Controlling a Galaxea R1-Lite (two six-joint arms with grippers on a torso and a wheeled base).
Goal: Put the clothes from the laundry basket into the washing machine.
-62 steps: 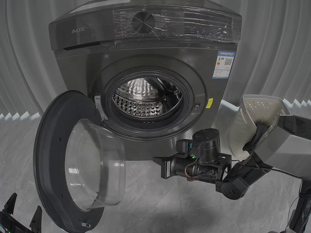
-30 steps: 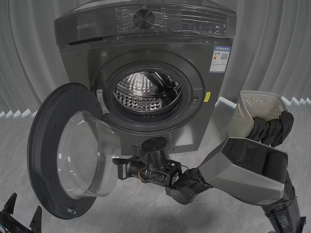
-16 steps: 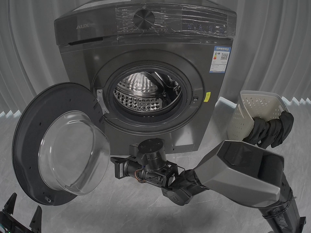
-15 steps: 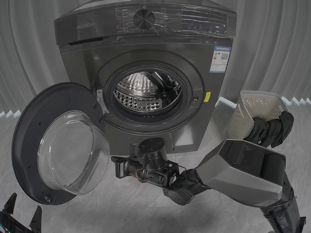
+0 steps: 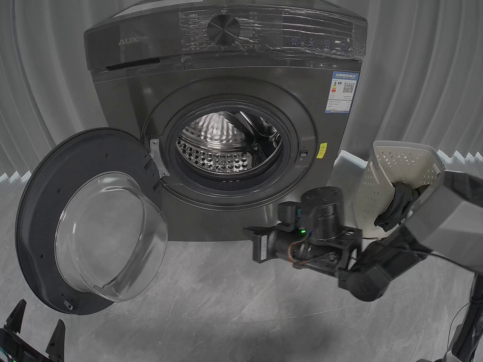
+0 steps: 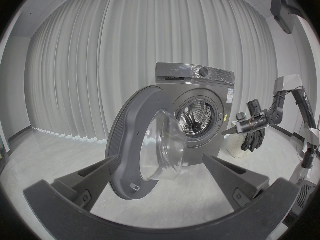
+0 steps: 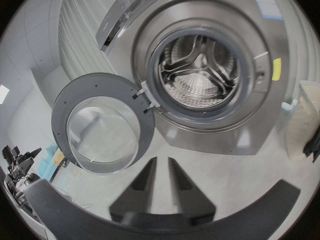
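While door (image 5: 90, 217) gapes (wide) — clothes (image 5: 397, 204) drape basket (image 5: 397, 164).

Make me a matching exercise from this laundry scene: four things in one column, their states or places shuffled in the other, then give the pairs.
1 washer door
2 drum
3 dark clothes
4 left gripper

A draped over the laundry basket rim
B fingers spread apart
C swung wide open
D bare metal, no clothes inside

Pairs: 1-C, 2-D, 3-A, 4-B
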